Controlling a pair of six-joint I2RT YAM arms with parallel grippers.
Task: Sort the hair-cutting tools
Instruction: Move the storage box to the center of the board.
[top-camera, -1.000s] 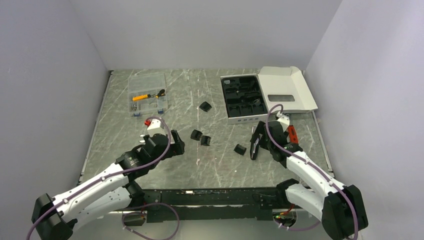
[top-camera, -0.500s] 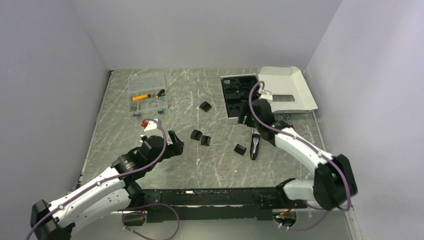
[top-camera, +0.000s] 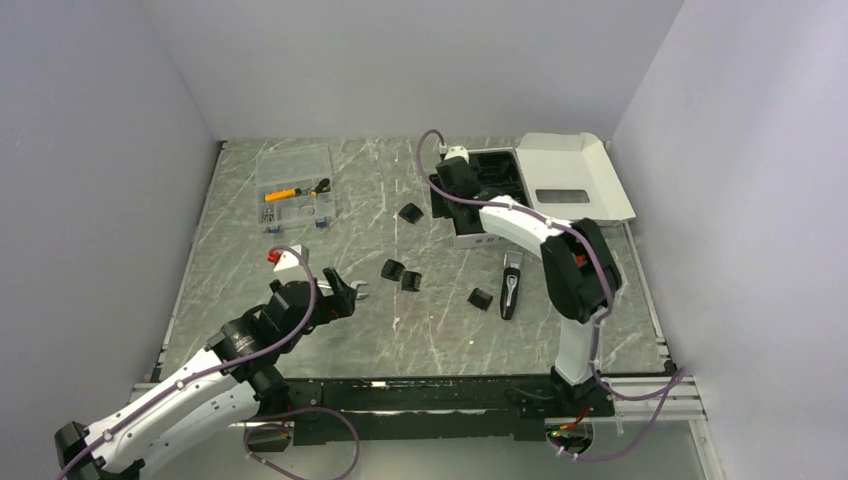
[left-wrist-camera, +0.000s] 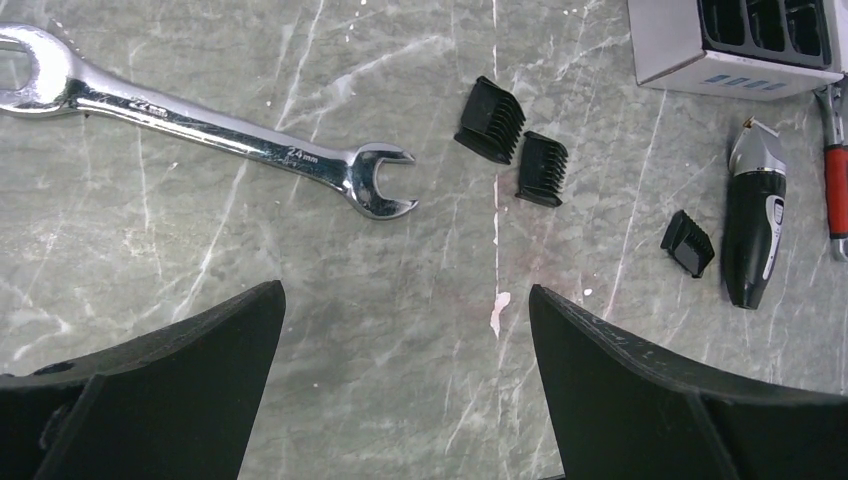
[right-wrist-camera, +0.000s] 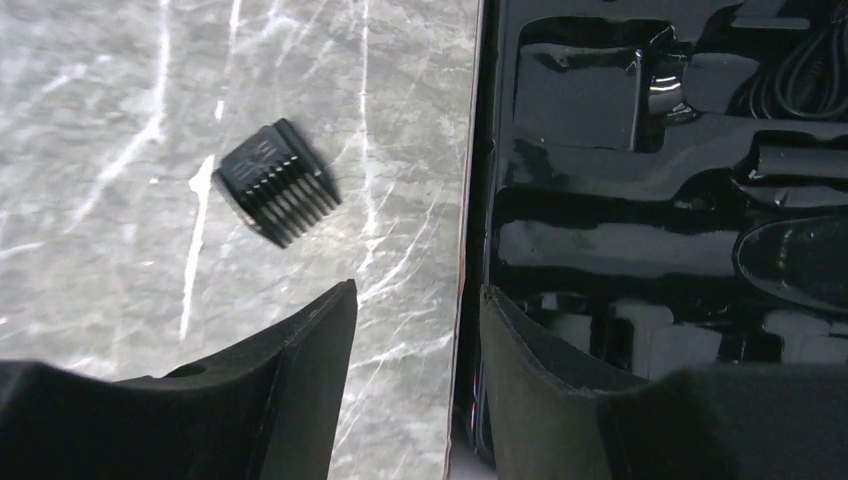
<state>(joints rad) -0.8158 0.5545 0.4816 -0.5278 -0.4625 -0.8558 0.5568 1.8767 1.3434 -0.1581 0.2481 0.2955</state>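
The right tool (right-wrist-camera: 416, 300) hangs over the left wall of the black moulded tray (right-wrist-camera: 650, 230). Its jaws are partly apart and grip nothing; only bare surface (right-wrist-camera: 120, 120) and the tray's edge show between them. The nearest comb attachment (right-wrist-camera: 278, 182) lies flat in the upper left of the right wrist view, toothed end toward the lower right. It is apart from the tray and well left of the jaw gap.

That comb looks like the piece in hand. To take it cleanly, the tool should probably shift left until the gap is centred over the comb and open wider. It should then turn to close across the comb's sides rather than along its teeth, and descend clear of the tray wall, which could snag it.

The left tool (left-wrist-camera: 405, 290) is spread wide and empty at the bottom of the left wrist view. Beyond it lie a silver wrench (left-wrist-camera: 230, 135) and two more combs (left-wrist-camera: 490, 118) close together at top centre. A fourth comb (left-wrist-camera: 688, 243) sits at the right with the clipper (left-wrist-camera: 755, 225) just beside it, all outside the tray.
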